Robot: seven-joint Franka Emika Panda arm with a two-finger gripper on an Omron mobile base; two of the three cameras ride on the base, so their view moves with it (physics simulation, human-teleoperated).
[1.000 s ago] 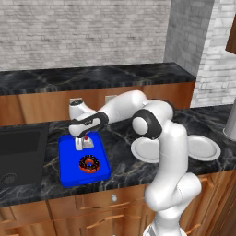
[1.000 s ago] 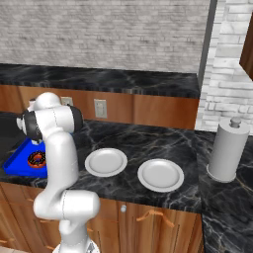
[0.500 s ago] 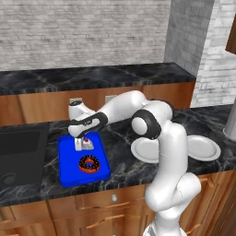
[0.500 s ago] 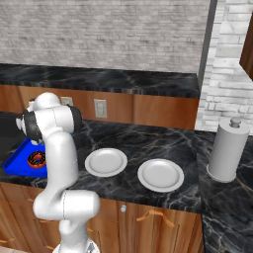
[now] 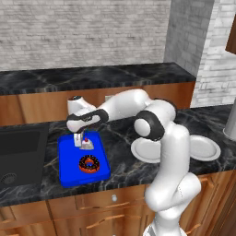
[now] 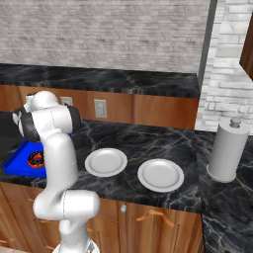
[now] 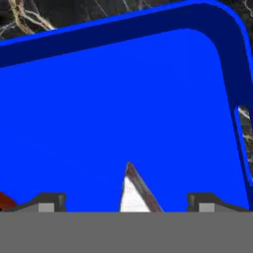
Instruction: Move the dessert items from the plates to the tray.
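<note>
Your gripper [image 5: 82, 138] sits low over the blue tray [image 5: 69, 168], jaws spread wide, nothing pinched. In the hand view the two fingertips [image 7: 48, 202] stand well apart at the bottom, with the pointed white tip of the cake piece [image 7: 133, 193] between them and clear blue on both sides of it, so you have no contact on either side that I can see. From the left base view the cake piece [image 5: 87, 145] sits on the tray's far half, right under the gripper, its red cherry visible on top.

Donut [image 5: 89, 163] lies flat on the tray's near half, close to the cake but apart from it; dark ring, orange-red rim. From the right base view you get the donut [image 6: 36, 158] and a corner of the tray [image 6: 17, 164] past the arm's elbow.

Both plates are bare. Left plate [image 6: 105, 162] and right plate [image 6: 160, 175] lie side by side on the dark marble counter [image 6: 148, 143], well right of the tray. In the left base view the arm's forearm covers part of the nearer plate [image 5: 142, 152]; the other plate [image 5: 204, 148] shows past it.

Sink basin [image 5: 18, 154] is just left of the tray. Grey paper towel roll [image 6: 227, 151] stands upright at the counter's right end.
</note>
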